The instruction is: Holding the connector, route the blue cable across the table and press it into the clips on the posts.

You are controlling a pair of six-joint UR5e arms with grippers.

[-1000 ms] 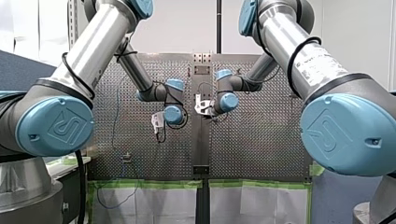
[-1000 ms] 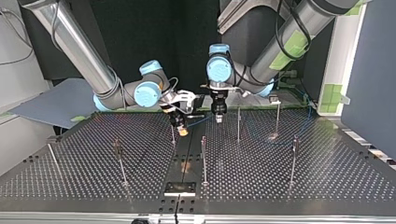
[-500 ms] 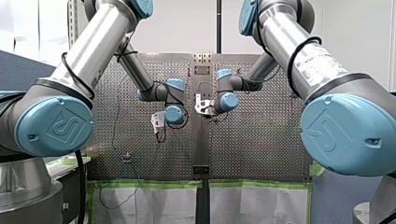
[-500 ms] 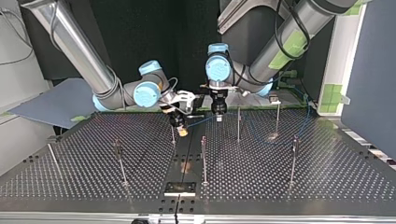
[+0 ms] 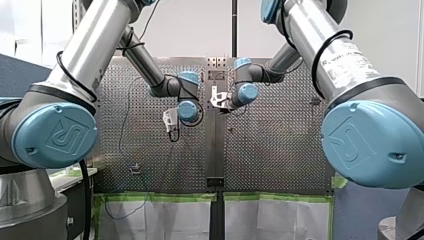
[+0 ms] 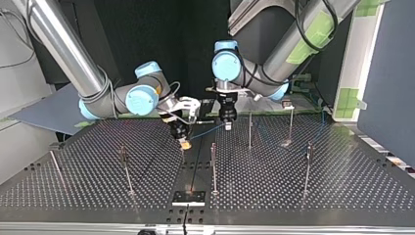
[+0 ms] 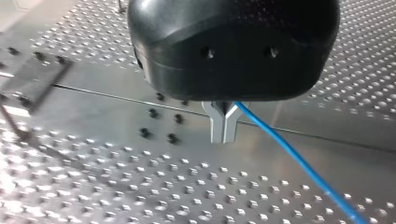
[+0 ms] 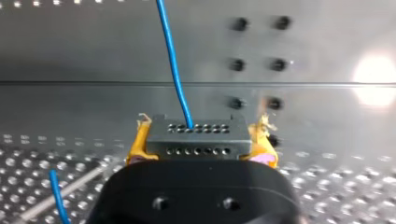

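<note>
Two robot arms meet over the middle of a perforated metal table (image 6: 303, 196), seen from across it. My right arm enters at the top view's left. Its gripper (image 6: 184, 142) points down, tilted toward the middle, above the smooth strip (image 6: 195, 169) that runs along the table's centre. In the right wrist view its yellow pads (image 8: 140, 142) are clamped on either side of a dark grey connector (image 8: 196, 144). The connector is a small block with two rows of pin holes facing the camera. The blue cable (image 8: 173, 65) leaves one hole in the upper row and runs straight away from the gripper over the strip.

My left arm enters at the top view's right. Its black gripper (image 6: 228, 123) hangs upright just beside the right one, with its tips above the table. In the top view the cable spans the short gap between the two grippers, rising from the connector to the left gripper, clear of the surface. In the left wrist view the metal fingers (image 7: 217, 128) are pressed together. The cable comes out at the notch where they meet, so they seem to be pinching it, though the contact itself is hidden under the gripper body. From there the cable slants away above the table.

Slender upright posts (image 6: 213, 166) stand spread across the table. One far post at the top view's right carries a small clip (image 6: 288, 104) at its top, well apart from both grippers.
</note>
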